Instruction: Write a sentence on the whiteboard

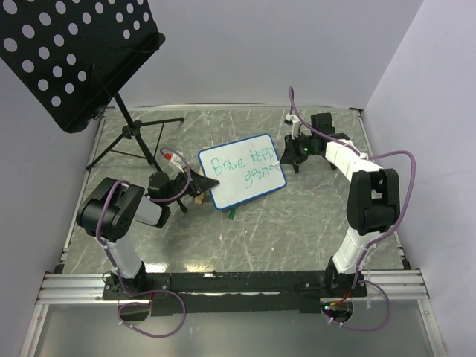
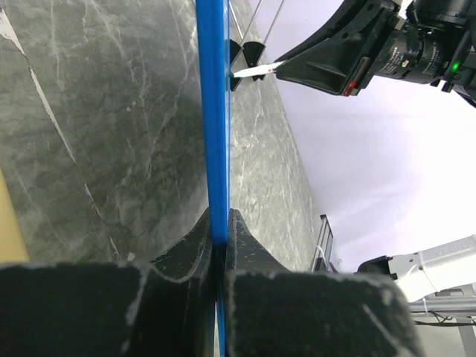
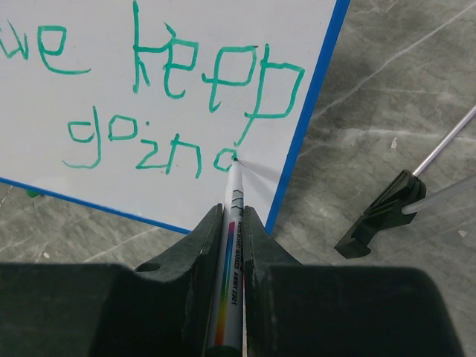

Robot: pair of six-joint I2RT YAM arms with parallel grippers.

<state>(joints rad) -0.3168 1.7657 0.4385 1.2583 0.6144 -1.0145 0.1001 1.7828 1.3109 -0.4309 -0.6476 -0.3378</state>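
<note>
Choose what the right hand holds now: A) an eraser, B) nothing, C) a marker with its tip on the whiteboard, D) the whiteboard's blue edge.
C: the right wrist view shows the marker clamped in the right hand, its tip against the whiteboard.

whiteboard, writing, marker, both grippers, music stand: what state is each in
whiteboard: tilted up, clamped by its blue edge
sentence: green, two lines, last letter incomplete
marker: uncapped, tip touching the board
left gripper: shut on the whiteboard
right gripper: shut on the marker
music stand: standing on its tripod, panel tilted
</note>
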